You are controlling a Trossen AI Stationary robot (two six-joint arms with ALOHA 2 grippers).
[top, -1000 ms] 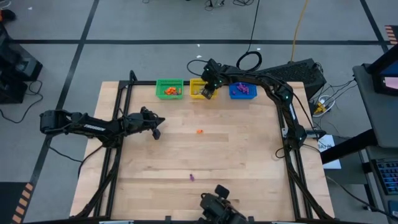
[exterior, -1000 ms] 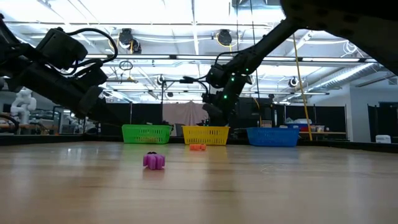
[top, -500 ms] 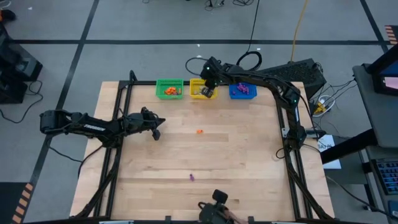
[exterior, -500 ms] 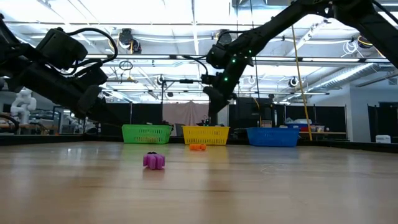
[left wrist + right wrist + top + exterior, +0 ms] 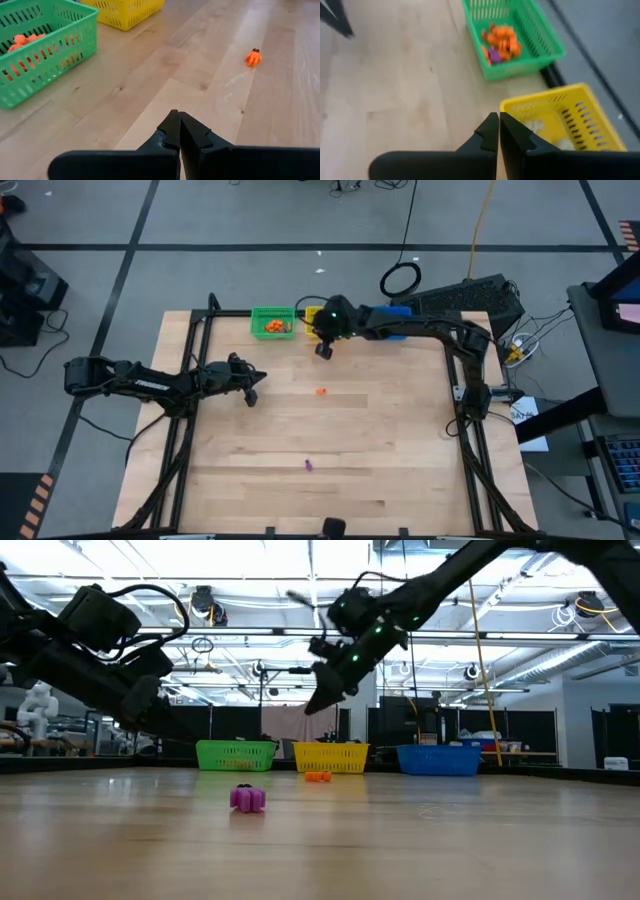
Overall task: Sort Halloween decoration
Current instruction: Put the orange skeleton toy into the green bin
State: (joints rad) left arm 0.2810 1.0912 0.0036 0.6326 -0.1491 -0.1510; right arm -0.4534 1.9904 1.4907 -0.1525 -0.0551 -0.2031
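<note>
Tiny orange plastic trinket (image 5: pixel 320 391) is lying mid-bench (image 5: pixel 400 450), prob. light, rigid; pinch across body. Right tool (image 5: pixel 323 351), closed & empty, is hovering nearby.

High view straight down over whole table (image 5: pixel 400 460), low view level across tabletop toward green basket (image 5: pixel 236 754), wrist views close behind fingers, both sharing that basket.
</note>
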